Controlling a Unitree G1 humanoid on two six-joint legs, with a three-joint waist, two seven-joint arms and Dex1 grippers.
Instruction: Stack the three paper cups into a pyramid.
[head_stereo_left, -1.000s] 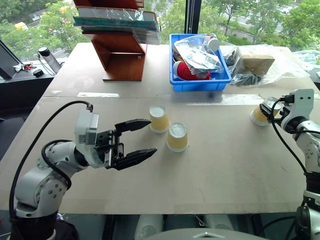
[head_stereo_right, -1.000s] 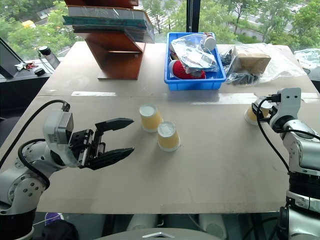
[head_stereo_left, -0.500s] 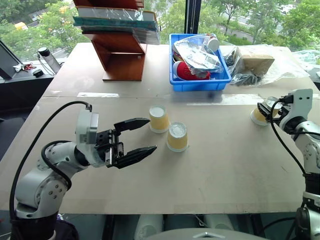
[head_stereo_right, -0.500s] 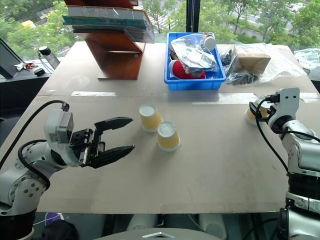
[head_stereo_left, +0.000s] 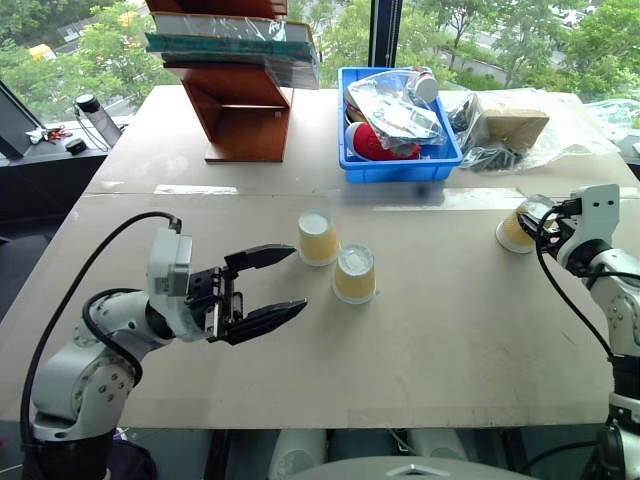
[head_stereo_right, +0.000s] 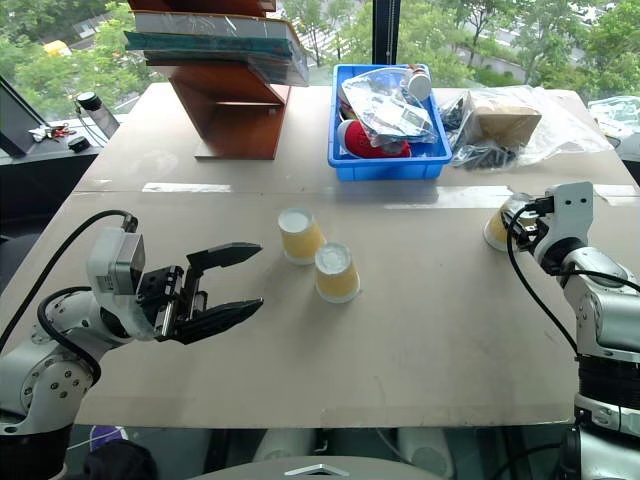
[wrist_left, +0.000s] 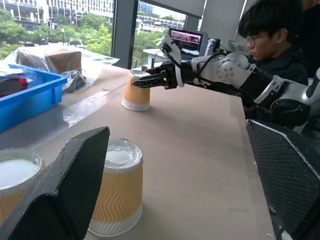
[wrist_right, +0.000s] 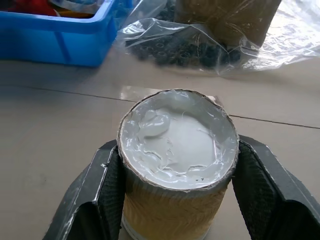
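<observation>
All 3 paper cups sit upside down on the desk (head_stereo_left: 420, 340), white bases up. 2 of them make the base pair at the centre of the frame: the rear cup (head_stereo_left: 318, 238) and the front cup (head_stereo_left: 354, 274), near each other but with a gap between them. The third cup (head_stereo_left: 514, 231) stands far off at the right edge, and that is where the action is. The right pincer (wrist_right: 176, 192) has a finger pressed to each side of its tan wall, clamped on it just under the base; the cup looks tilted a touch, though whether it is off the desk I cannot tell.

So the step in hand is picking up the top cup. The left pincer (head_stereo_left: 272, 288) hovers spread wide, grasping nothing, at lower left of the base pair.

Next, I judge, the right arm must lift and carry its cup across to the centre. The pair's gap may need closing first, or the top cup has nothing to bridge.
</observation>
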